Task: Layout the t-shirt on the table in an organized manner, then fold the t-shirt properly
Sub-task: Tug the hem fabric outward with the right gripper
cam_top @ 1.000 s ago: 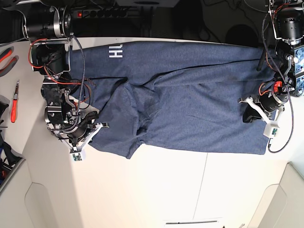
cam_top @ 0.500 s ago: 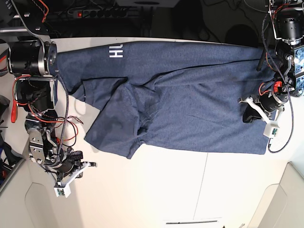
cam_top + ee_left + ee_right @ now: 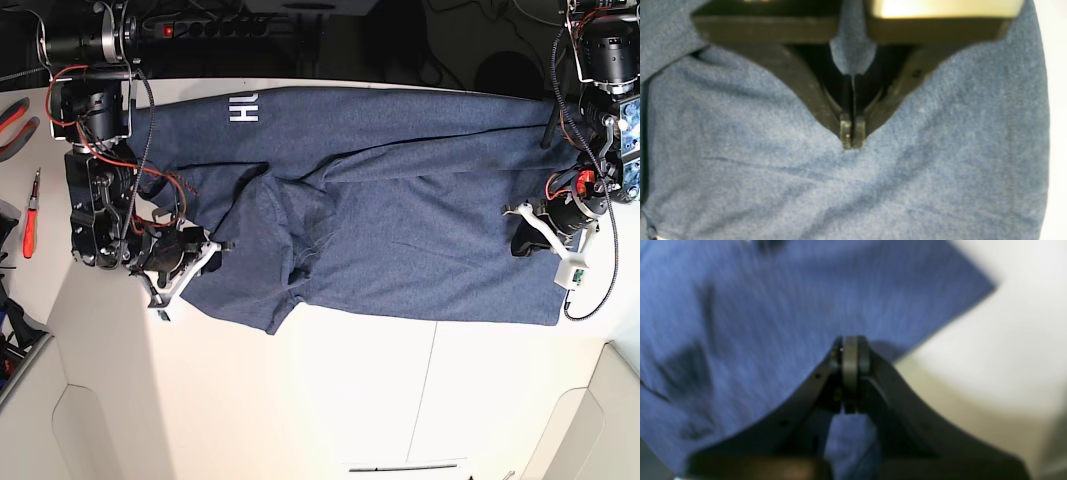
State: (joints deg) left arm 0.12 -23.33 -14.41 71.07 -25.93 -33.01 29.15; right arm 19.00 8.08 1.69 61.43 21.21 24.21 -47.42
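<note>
Lying across the upper half of the white tabletop (image 3: 400, 400), the t-shirt (image 3: 400, 220) is spreading out but staying bunched in the middle. Both hands are pressed together, the right hand (image 3: 212, 247) at left, the left hand (image 3: 518, 228) at right. Smoothing and folding are still waiting.

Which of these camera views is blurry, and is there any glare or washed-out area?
Right wrist view: smeared, the heathered navy-blue cotton t-shirt streaked, the shut right gripper soft. Left wrist view: only mildly soft, a washed-out bright patch along the top edge above the shut left gripper. Base view: sharp, evenly lit; the matte white table shows no glare.
</note>
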